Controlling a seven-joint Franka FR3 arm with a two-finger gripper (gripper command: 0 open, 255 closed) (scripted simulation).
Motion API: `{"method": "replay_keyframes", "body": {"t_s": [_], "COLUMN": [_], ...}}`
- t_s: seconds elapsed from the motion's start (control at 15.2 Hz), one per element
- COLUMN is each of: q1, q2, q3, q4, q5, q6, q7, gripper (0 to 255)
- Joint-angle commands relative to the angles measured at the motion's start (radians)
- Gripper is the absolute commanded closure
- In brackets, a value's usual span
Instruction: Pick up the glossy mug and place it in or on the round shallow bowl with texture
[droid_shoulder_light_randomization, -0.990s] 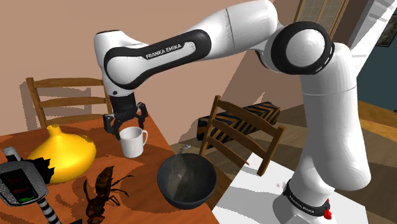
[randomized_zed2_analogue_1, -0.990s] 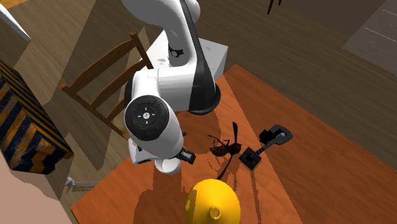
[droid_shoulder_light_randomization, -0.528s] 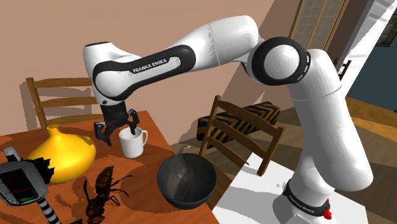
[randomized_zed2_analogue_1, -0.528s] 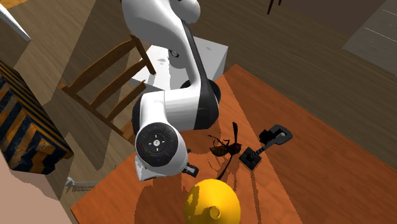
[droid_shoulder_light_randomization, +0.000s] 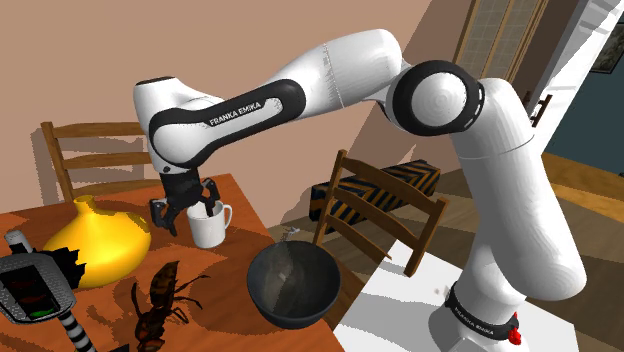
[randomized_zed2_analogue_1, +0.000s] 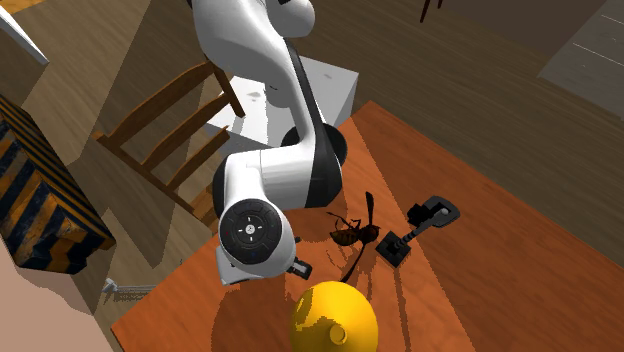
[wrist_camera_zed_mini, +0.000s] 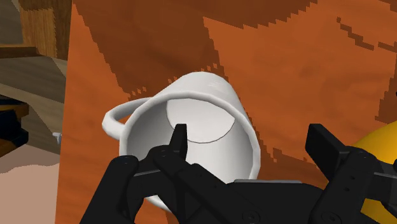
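Your gripper straddling white mug rim on table; jaws standing apart, one inside mug, nothing clamped.

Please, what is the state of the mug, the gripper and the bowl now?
White mug: upright on the table, empty, not clasped.
Gripper: open, one finger inside the mug, the other outside.
Dark bowl: upright, empty.

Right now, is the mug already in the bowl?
No, the white mug stands on the table, apart from the dark bowl.
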Motion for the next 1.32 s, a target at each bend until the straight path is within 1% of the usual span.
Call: {"method": "replay_keyframes", "body": {"t_s": [0.0, 0.13, 0.2, 0.79, 1.25], "q1": [0.0, 0.0, 0.0, 0.0, 0.001], "q2": [0.0, 0.0, 0.0, 0.0, -0.027], "q3": [0.0, 0.0, 0.0, 0.0, 0.006], "q4": [0.0, 0.0, 0.0, 0.0, 0.053], "q5": [0.0, 0.0, 0.0, 0.0, 0.01], "q6": [0.0, 0.0, 0.0, 0.0, -0.078], "q7": [0.0, 0.0, 0.0, 0.0, -0.007], "gripper": [0, 0, 255, 255, 255]}}
